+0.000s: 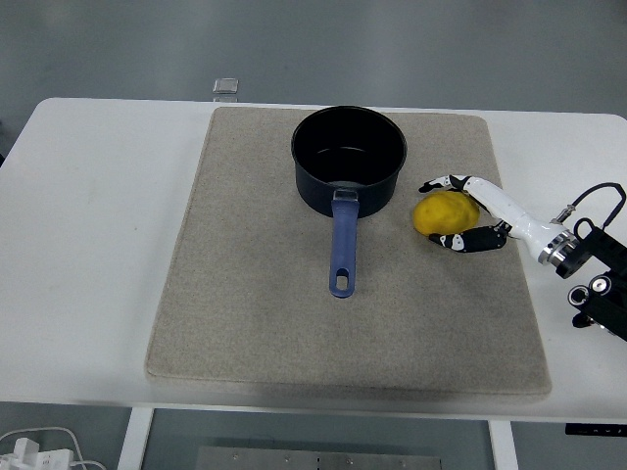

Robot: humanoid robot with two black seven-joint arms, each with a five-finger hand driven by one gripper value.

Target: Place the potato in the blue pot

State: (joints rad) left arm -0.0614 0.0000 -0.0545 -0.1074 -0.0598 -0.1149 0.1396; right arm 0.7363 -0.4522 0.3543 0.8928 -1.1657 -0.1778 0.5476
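Observation:
The yellow potato [446, 211] lies on the beige mat [255, 294], just right of the blue pot [349, 157]. The pot stands upright at the mat's back centre, its blue handle [342, 250] pointing toward the near edge, and its dark inside holds nothing. My right hand [438, 212] reaches in from the right and wraps the potato: its upper fingers [443, 182] lie over the far side and the thumb [460, 241] presses the near side. The potato rests on the mat. The left arm is out of view.
The mat covers most of the white table [88, 225]. A small grey object [226, 86] sits at the table's back edge. White cables [39, 448] lie on the floor at the lower left.

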